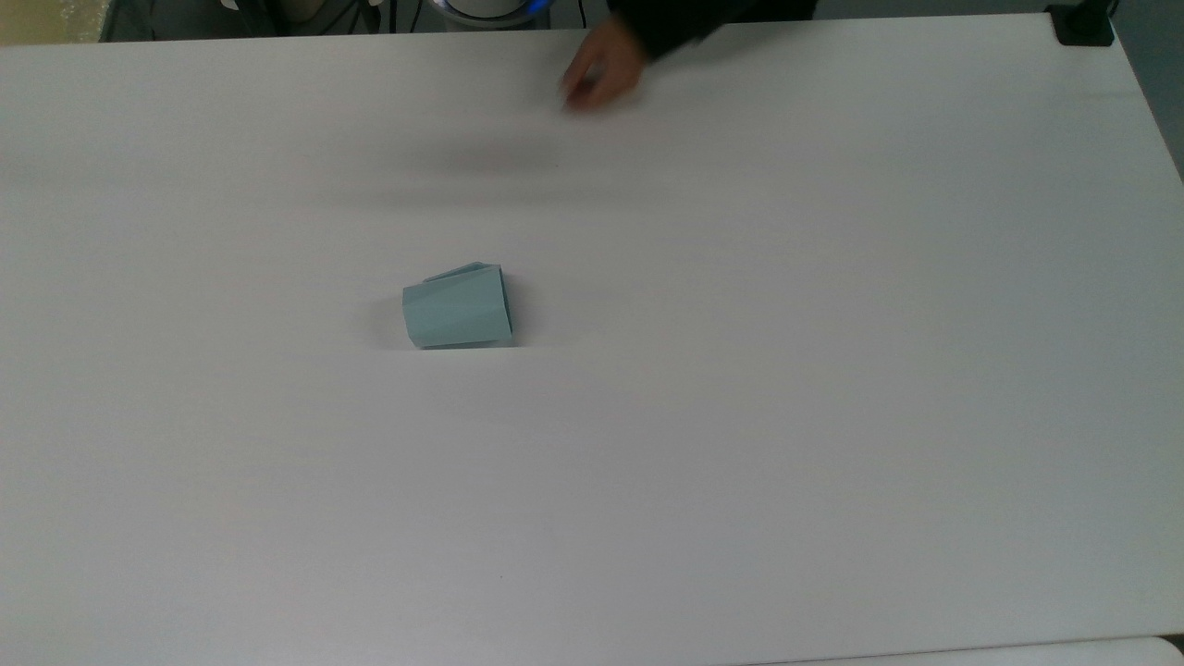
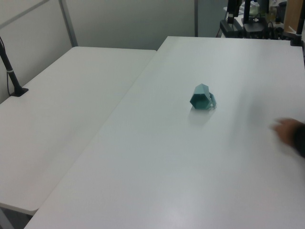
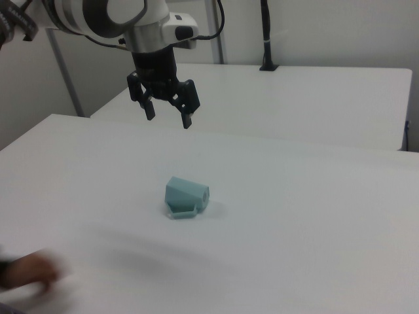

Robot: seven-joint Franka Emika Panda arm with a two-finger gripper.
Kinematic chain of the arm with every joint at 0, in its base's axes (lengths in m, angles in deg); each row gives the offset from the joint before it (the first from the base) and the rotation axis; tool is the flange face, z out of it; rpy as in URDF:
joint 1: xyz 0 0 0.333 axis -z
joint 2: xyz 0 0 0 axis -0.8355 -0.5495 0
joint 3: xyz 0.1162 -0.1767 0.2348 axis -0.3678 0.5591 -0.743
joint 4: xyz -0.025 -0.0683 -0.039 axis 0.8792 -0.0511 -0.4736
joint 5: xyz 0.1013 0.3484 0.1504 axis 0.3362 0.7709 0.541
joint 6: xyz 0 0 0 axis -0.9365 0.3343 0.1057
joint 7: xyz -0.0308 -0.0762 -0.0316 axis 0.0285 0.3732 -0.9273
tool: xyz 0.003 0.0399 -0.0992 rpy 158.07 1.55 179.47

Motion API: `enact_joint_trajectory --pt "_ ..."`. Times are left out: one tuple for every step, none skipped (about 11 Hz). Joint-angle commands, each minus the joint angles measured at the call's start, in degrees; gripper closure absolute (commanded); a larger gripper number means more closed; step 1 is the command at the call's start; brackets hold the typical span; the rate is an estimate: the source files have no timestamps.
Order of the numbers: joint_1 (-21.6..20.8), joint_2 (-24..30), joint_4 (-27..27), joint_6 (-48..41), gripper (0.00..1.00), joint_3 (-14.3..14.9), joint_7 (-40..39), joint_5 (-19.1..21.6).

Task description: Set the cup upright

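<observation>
The cup (image 1: 458,312) is a pale teal faceted cup lying on its side near the middle of the white table (image 1: 786,444). In the top view its wider rim points to the right and its narrower base to the left. In the left view the cup (image 2: 202,97) shows a dark hexagonal face toward the camera. In the right view the cup (image 3: 186,196) lies with its small handle toward the camera. My gripper (image 3: 168,118) hangs open in the air above the table, behind the cup and a little to the right view's left, with nothing between its fingers.
A person's blurred hand (image 1: 601,74) reaches over the table's top edge in the top view; the hand (image 2: 288,131) is also at the left view's right edge. A second white table (image 3: 314,98) stands alongside. A black clamp post (image 1: 1082,23) stands at the corner.
</observation>
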Motion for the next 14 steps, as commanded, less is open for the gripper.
enact_joint_trajectory --pt "0.6 1.7 1.3 -1.6 0.00 -0.7 0.2 -3.2" --pt "0.7 1.6 1.2 -2.0 0.00 -0.7 0.1 -3.3" --pt "0.8 1.7 1.1 -2.0 0.00 -0.7 -0.3 -3.3" --pt "0.7 1.7 1.1 -2.1 0.00 -0.6 0.1 -3.3" --pt "0.7 1.7 1.1 -2.0 0.00 -0.6 0.1 -3.3" --pt "0.8 1.7 1.0 -2.0 0.00 -0.5 -0.3 -3.3" --pt "0.7 1.6 1.1 -1.8 0.00 -0.4 -0.4 -3.2" --pt "0.6 1.5 1.2 -1.9 0.00 -0.5 -0.3 -2.9" --pt "-0.4 0.6 1.1 -1.5 0.00 -1.0 1.2 -2.6" --pt "-4.3 -2.1 0.8 -0.9 0.00 -1.5 5.4 -4.3" --pt "-8.7 -4.3 0.7 -0.4 0.00 -1.8 9.4 -10.2" --pt "-13.0 -6.5 0.9 0.4 0.00 -2.1 12.8 -16.1" --pt "-15.2 -8.0 1.0 0.8 0.00 -2.0 14.5 -18.8" --pt "-18.0 -10.5 1.0 1.6 0.00 -2.0 16.7 -22.3"
